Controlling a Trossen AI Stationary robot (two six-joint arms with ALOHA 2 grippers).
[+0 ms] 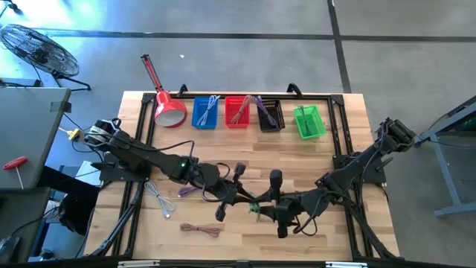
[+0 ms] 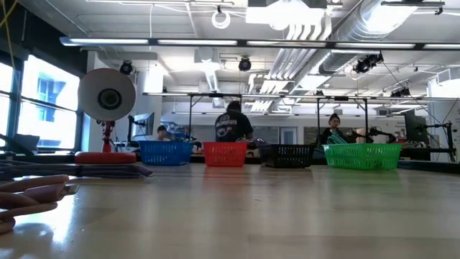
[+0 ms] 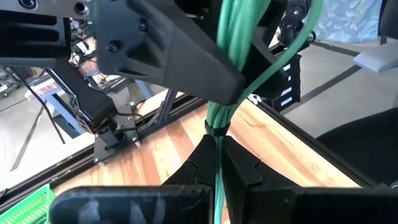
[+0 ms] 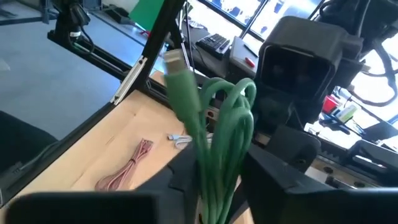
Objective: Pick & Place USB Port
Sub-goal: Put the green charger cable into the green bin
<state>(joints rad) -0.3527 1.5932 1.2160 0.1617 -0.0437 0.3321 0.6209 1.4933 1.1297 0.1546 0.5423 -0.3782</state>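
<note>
A green USB cable (image 1: 255,208), coiled into a bundle, sits between my two grippers over the middle of the table's near half. My left gripper (image 1: 248,201) comes from the left and my right gripper (image 1: 269,211) from the right, and both are shut on the cable. In the left wrist view the bundle (image 3: 231,37) runs from my left gripper (image 3: 216,167) up into the other gripper. In the right wrist view the loops (image 4: 227,112) and a plug (image 4: 176,62) stand out past my right gripper (image 4: 214,190). A green basket (image 1: 309,121) stands at the far edge. My left gripper pinches the green bundle between its two fingers, just by the dark tie (image 3: 216,130) that binds the strands. The bundle runs on from the fingers into the other gripper. My right gripper pinches the bundle's gathered strands (image 4: 211,165) between its two fingers. The loops and the plug end (image 4: 180,81) stick out beyond the fingertips, above the table.
Along the far edge stand a blue basket (image 1: 204,113), a red basket (image 1: 238,112) and a black basket (image 1: 270,115), with a red lamp (image 1: 169,108) to their left. A grey cable (image 1: 160,199), a purple cable (image 1: 186,190) and a pink cable (image 1: 201,229) lie near left.
</note>
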